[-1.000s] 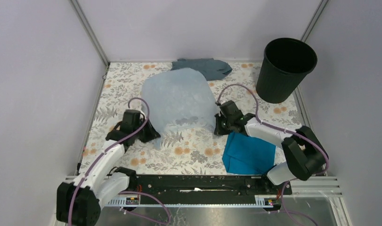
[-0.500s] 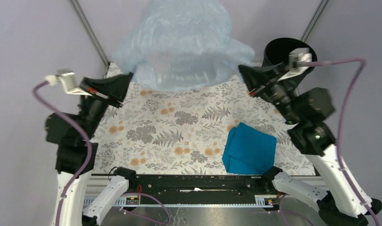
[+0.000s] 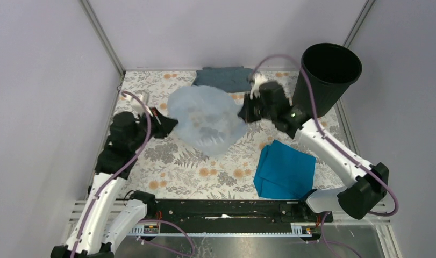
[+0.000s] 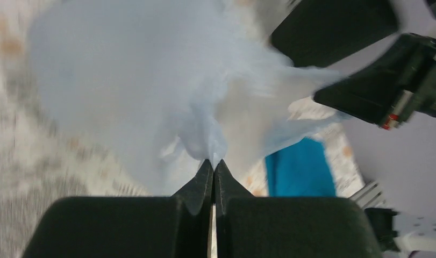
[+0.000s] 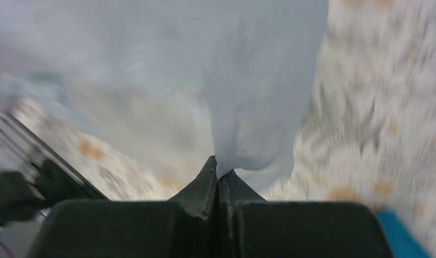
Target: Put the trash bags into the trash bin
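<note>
We have both claws clamped on the trash bag [image 3: 207,119]. The left gripper [image 3: 169,122] pinches its left edge and the right gripper [image 3: 244,114] its right edge. The bag sags between them over the middle of the table [image 3: 178,161], left of the trash bin [image 3: 327,80] and outside it. Teal cloth [image 3: 284,171] lies near right, grey-blue cloth [image 3: 221,78] far centre.

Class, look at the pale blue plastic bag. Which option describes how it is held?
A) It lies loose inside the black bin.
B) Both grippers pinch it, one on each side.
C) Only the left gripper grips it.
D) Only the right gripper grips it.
B: the left gripper and the right gripper are each shut on the bag, at opposite sides.
</note>
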`<move>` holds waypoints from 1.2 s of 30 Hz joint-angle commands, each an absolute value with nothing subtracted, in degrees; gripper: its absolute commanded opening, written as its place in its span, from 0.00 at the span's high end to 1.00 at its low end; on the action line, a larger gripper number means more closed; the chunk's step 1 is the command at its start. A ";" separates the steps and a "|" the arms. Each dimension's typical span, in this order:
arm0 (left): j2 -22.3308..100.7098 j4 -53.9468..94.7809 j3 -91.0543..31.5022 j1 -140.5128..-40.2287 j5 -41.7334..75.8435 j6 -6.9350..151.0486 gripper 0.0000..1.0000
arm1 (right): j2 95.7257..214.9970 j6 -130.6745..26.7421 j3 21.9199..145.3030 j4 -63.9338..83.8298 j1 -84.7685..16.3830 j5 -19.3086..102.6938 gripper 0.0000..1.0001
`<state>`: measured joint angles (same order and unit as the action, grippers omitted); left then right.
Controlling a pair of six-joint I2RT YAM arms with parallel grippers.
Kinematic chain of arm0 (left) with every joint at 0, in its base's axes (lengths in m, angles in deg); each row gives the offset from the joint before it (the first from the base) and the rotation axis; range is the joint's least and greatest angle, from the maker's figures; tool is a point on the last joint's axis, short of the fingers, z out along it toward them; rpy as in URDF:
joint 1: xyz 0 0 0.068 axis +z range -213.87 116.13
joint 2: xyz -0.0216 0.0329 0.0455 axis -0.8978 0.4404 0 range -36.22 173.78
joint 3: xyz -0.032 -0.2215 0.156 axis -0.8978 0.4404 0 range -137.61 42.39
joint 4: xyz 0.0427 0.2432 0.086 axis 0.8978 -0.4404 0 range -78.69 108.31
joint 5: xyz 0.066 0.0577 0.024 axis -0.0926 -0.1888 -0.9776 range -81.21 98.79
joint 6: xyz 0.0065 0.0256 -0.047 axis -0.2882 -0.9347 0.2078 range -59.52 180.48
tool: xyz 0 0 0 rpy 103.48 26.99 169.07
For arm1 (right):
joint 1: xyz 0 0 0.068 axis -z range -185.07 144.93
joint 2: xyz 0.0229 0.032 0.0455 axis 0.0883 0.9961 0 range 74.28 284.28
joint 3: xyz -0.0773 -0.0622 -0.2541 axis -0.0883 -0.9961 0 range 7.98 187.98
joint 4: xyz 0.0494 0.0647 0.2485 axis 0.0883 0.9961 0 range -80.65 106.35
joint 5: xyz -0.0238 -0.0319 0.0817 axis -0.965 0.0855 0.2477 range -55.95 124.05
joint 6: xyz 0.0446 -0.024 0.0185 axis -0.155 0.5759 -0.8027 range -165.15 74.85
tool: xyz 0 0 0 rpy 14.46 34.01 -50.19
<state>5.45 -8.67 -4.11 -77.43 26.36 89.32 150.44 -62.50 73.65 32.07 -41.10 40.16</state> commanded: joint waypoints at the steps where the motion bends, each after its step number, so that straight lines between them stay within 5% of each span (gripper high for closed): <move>1: 2.61 -2.51 -15.72 -77.41 30.15 86.06 1.00 | 151.22 -59.66 91.26 35.54 -42.12 41.81 1.00; 7: -4.65 4.87 -7.61 -77.36 31.75 90.88 1.00 | 146.02 -64.32 79.01 32.37 -44.00 39.35 1.00; 12: -2.75 8.61 -10.07 -77.38 35.85 95.57 1.00 | 147.58 -64.40 83.33 38.23 -45.12 37.90 0.99; 27: -4.27 -9.85 -17.59 -84.22 8.93 85.00 1.00 | 155.63 -58.96 96.25 45.04 -45.14 24.66 0.81; 29: -3.83 -11.10 -18.91 -84.83 4.86 83.69 1.00 | 156.76 -57.95 98.67 47.09 -45.19 22.93 0.71; 33: -3.16 -12.16 -20.82 -85.62 0.89 82.16 1.00 | 156.68 -56.75 101.75 48.05 -45.18 20.79 0.20; 36: -2.25 -11.60 -20.49 -85.99 -1.49 82.19 1.00 | 154.44 -56.00 102.36 46.41 -45.07 19.06 0.04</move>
